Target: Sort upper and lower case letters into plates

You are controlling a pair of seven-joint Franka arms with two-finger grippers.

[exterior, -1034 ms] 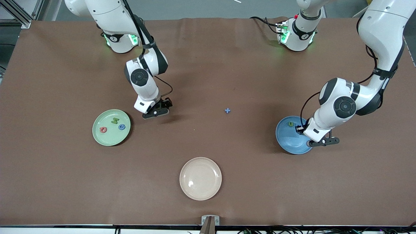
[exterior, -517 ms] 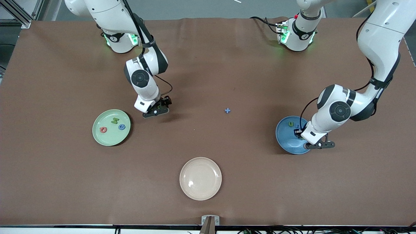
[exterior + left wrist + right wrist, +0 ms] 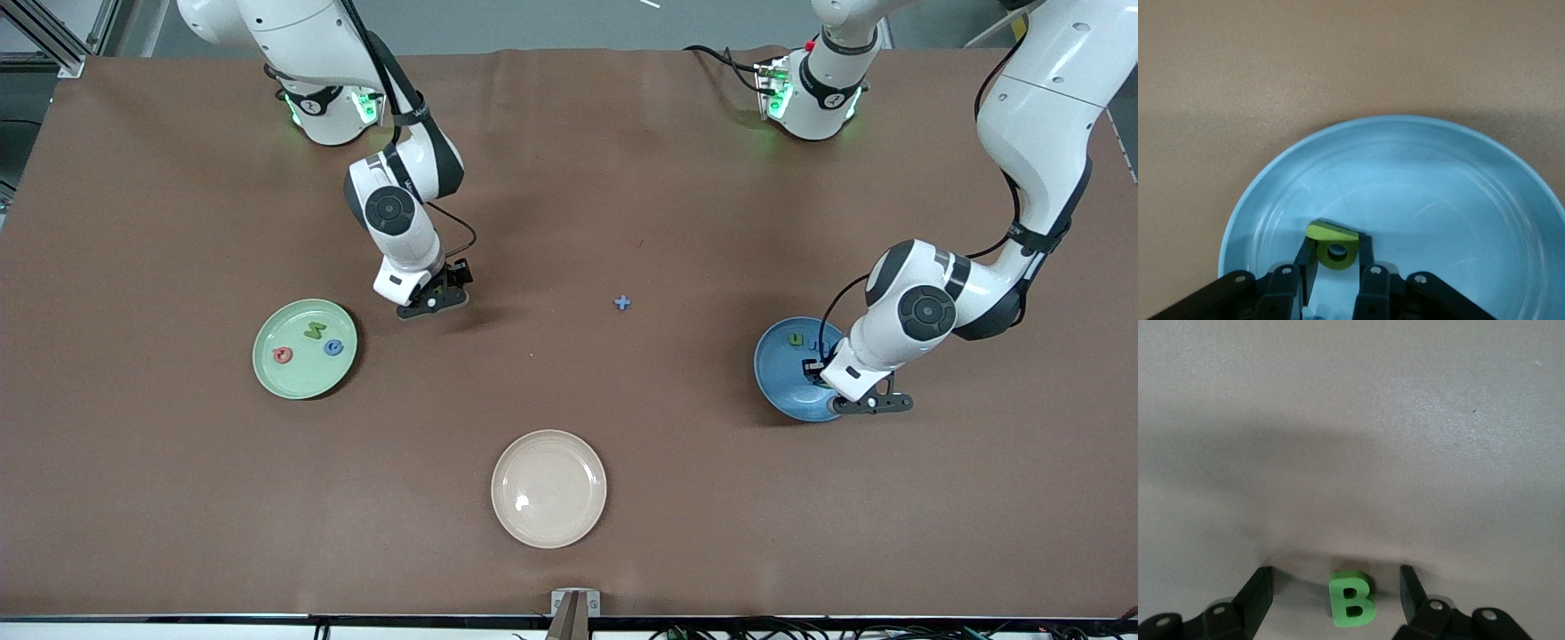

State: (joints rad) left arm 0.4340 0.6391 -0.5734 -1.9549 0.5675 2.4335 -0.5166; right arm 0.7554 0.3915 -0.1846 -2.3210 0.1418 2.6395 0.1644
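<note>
My left gripper (image 3: 818, 372) is over the blue plate (image 3: 787, 382) and is shut on a yellow-green letter p (image 3: 1331, 233), held just above the plate's floor (image 3: 1438, 213). A green u (image 3: 796, 339) lies in that plate. My right gripper (image 3: 1335, 580) is open and low over the table beside the pale green plate (image 3: 305, 382), its fingers on either side of a green B (image 3: 1351, 599) without touching it. The green plate holds a red letter (image 3: 283, 355), a green N (image 3: 314, 331) and a blue C (image 3: 333, 348). A blue cross-like t (image 3: 622, 303) lies mid-table.
A cream-white plate (image 3: 548, 488) with nothing in it sits nearer to the front camera, mid-table. The brown table cover (image 3: 569, 178) stretches wide between the two arms. The arm bases stand along the table's top edge.
My left gripper has moved in over the blue plate and come lower with the p. My right gripper has shifted slightly and settled round the B.
</note>
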